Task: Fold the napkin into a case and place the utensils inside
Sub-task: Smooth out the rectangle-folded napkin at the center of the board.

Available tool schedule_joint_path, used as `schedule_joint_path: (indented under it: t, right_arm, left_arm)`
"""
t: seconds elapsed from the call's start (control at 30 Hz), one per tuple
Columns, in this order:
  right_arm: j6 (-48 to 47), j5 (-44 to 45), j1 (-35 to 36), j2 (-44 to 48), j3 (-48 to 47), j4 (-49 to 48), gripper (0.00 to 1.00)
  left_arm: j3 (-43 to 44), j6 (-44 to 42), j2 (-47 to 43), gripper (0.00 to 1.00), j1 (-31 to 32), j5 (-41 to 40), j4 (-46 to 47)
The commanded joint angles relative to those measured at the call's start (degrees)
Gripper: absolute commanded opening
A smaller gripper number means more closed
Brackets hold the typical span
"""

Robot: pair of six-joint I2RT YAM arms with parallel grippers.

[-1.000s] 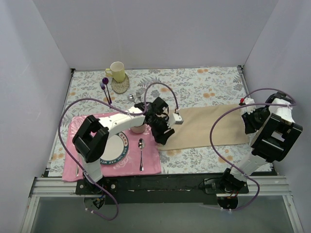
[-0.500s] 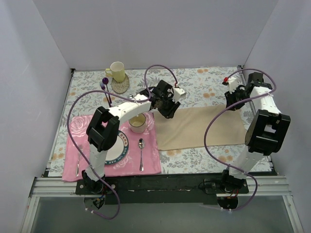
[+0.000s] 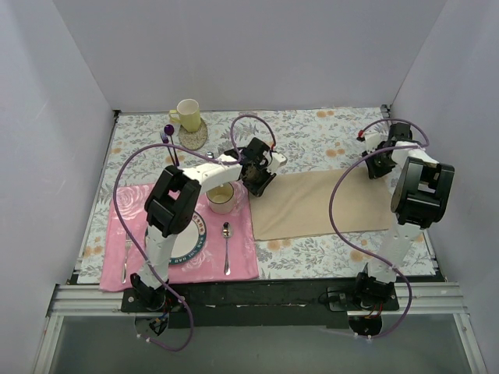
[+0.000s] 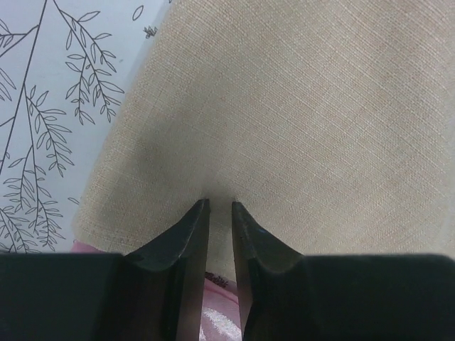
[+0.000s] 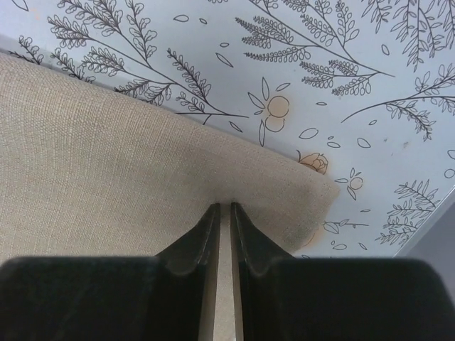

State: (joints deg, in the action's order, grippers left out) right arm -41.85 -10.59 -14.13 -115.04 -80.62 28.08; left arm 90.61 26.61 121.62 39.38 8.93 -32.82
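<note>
The beige napkin (image 3: 327,204) lies flat as a wide rectangle on the floral tablecloth (image 3: 312,136). My left gripper (image 3: 256,185) is at its far left corner. In the left wrist view its jaws (image 4: 220,204) stand almost together, just above the napkin (image 4: 298,106) near its edge. My right gripper (image 3: 378,167) is at the far right corner, its jaws (image 5: 225,206) shut on the flat napkin (image 5: 106,163). The small silver spoon (image 3: 226,245) lies on the pink placemat (image 3: 242,261) right of the plate. The fork (image 3: 125,261) lies left of the plate.
A plate (image 3: 191,238) and a cup (image 3: 221,199) sit on the placemat close to my left arm. At the back left stand a yellow mug (image 3: 187,114) on a coaster and a purple-handled fork (image 3: 168,144). White walls close in the table.
Both arms swung from the napkin's near side to its far corners. Both pairs of jaws narrowed over the cloth. The napkin still lies flat.
</note>
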Motion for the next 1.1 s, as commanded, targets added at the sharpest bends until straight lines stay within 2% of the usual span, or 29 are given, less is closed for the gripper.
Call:
schedule_joint_path:
  t: [0.0,0.2,0.3,0.4,0.47,0.5,0.53,0.6,0.67,0.83,1.07]
  right_arm:
    - [-0.51,6.53,-0.19,-2.03,2.11,-1.10,0.17]
    - [-5.96,6.55,-3.00,6.66,13.71,4.16,0.16]
    - [-8.50,6.81,-5.11,11.59,15.66,6.55,0.16]
    - [-9.48,4.90,-6.78,14.58,13.48,9.36,0.22]
    - [-8.96,1.73,-6.79,15.20,8.13,13.39,0.29]
    - [-8.35,-3.68,-6.70,15.03,5.50,15.41,0.32]
    - [-6.69,-6.17,-6.61,14.76,3.38,17.00,0.37]
    - [-4.74,-11.61,-4.86,13.80,-1.37,19.90,0.40]
    - [-2.72,-13.83,-1.89,13.36,-2.43,19.83,0.37]
    - [0.88,-17.62,4.89,11.86,-0.59,15.61,0.21]
    - [7.39,-20.96,11.13,6.60,0.29,7.97,0.18]
  left_arm:
    - [-0.79,-3.93,0.46,0.19,-1.05,-2.51,-0.84]
    - [3.69,-5.25,3.62,0.20,-2.81,-1.02,-1.02]
    - [6.50,-4.99,4.32,0.22,-3.60,1.77,-1.02]
    - [9.05,-2.28,2.84,0.26,-4.83,8.17,-0.58]
    - [11.34,-0.16,1.61,0.31,-5.27,9.52,0.82]
    - [12.13,0.63,0.38,0.34,-5.27,11.18,0.91]
    - [13.35,1.16,-0.07,0.43,-5.36,14.59,1.26]
    - [14.24,2.74,-1.03,0.48,-5.10,17.51,2.23]
    - [16.86,3.80,-0.16,0.51,-4.23,19.55,1.97]
    - [19.69,4.76,4.66,0.47,-1.50,18.93,1.00]
    - [20.48,8.81,9.67,0.35,-0.88,16.39,3.73]
